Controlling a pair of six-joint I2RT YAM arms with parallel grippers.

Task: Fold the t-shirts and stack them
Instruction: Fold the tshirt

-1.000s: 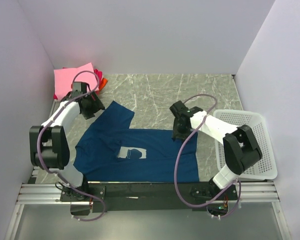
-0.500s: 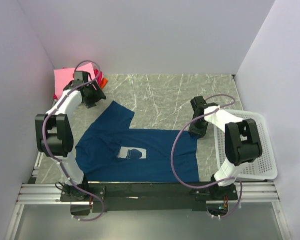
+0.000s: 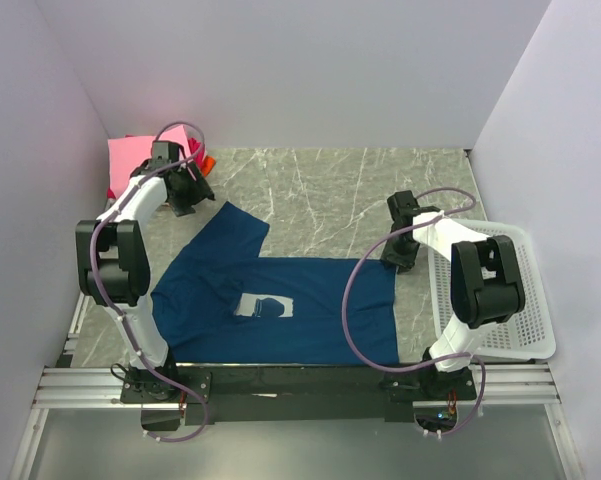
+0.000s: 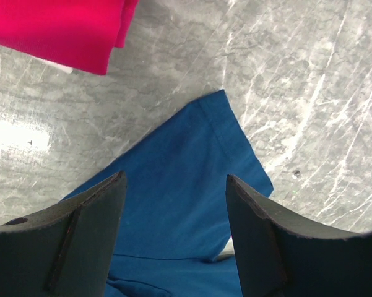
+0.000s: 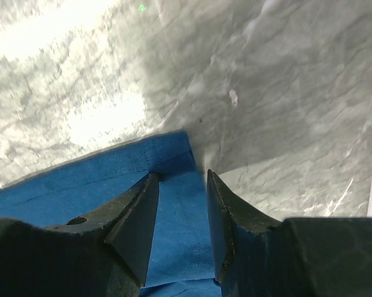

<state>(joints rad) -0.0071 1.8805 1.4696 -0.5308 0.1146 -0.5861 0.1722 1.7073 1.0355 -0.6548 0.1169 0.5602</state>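
Open, empty left gripper (image 4: 174, 180) and right gripper (image 5: 181, 176) straddled eleven- and two-o'clock corners of the dark blue t-shirt (image 3: 310, 300); pinching to fold seemed next.

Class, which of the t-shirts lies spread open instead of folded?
The dark blue t-shirt with the white print, laid out flat; the pink t-shirt and those under it sit folded in the far left corner.

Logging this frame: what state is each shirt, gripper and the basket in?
dark blue t-shirt: unfolded, spread flat.
folded t-shirts: stacked in the far left corner, pink on top.
left gripper: open, above the blue sleeve.
right gripper: open, over the shirt's corner.
basket: upright, right side.
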